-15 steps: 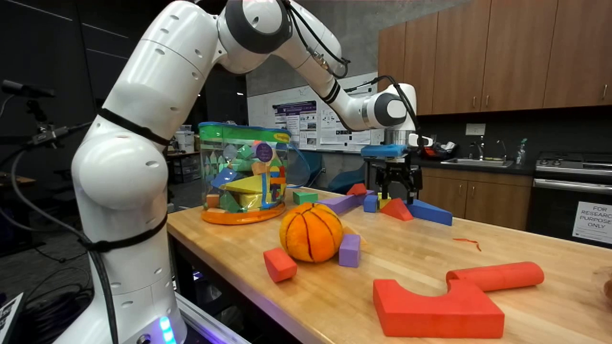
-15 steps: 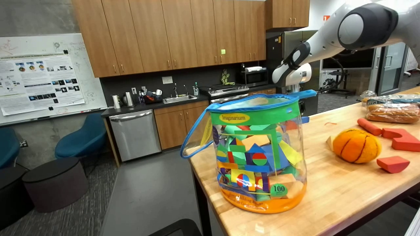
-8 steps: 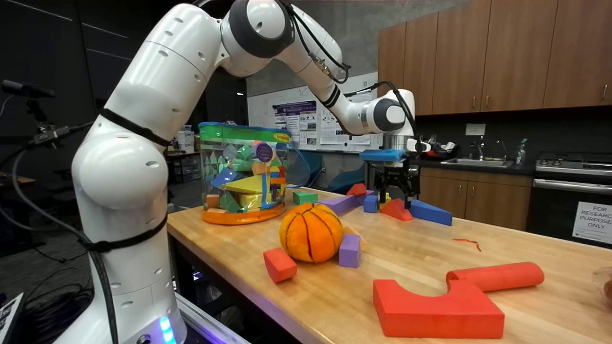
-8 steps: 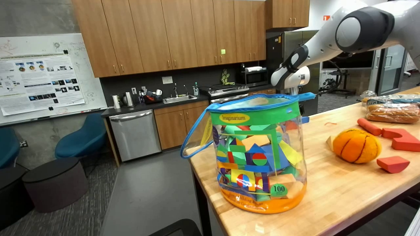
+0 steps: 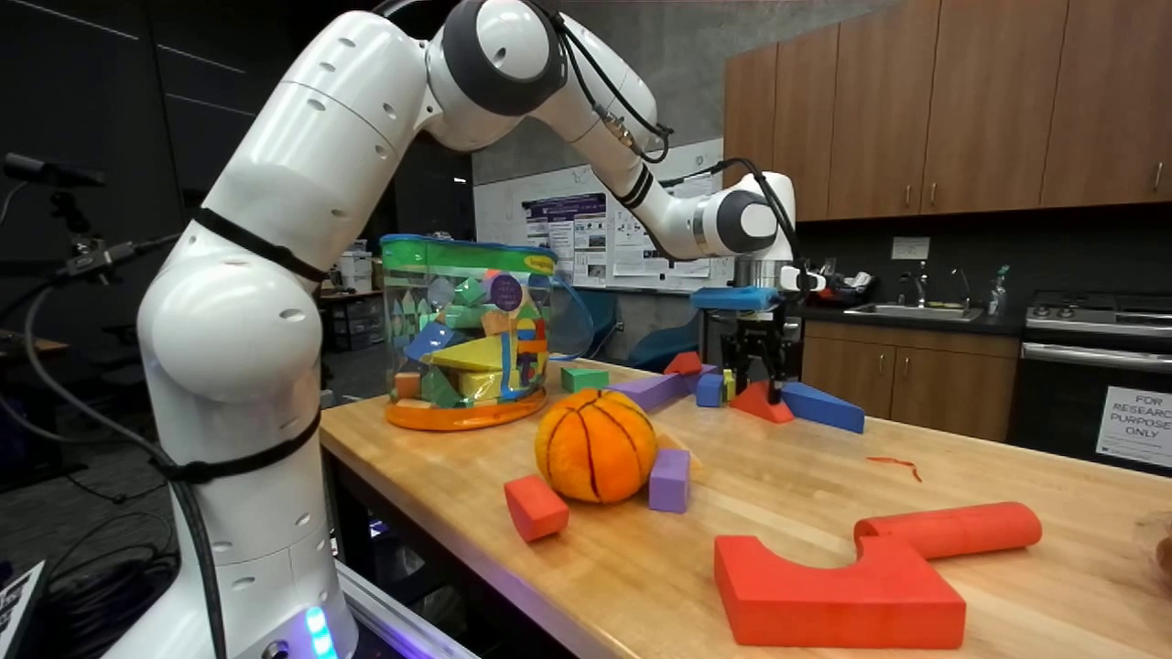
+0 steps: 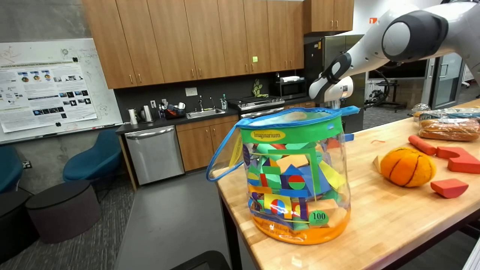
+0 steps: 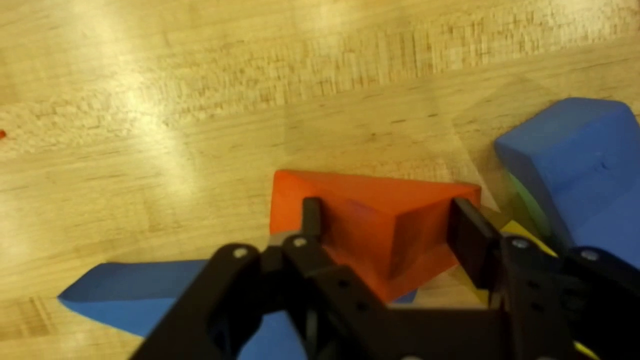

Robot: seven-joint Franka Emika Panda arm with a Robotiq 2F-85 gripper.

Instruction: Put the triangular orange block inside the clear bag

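Note a blue wedge [image 7: 140, 287], yellow piece [image 7: 519, 230] and blue block [image 7: 577, 162] nearby. Observe the triangular orange block [image 7: 362, 227] on the table [image 7: 250, 125], between the jaws of the gripper [image 7: 386, 219]; cannot tell whether pinched.

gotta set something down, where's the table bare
Bare table: between the purple block by the ball, blue wedge and red arch block; also between the clear bag and small red block. Crowded: around the hand, with the triangular orange block, blue wedge and small blue block.
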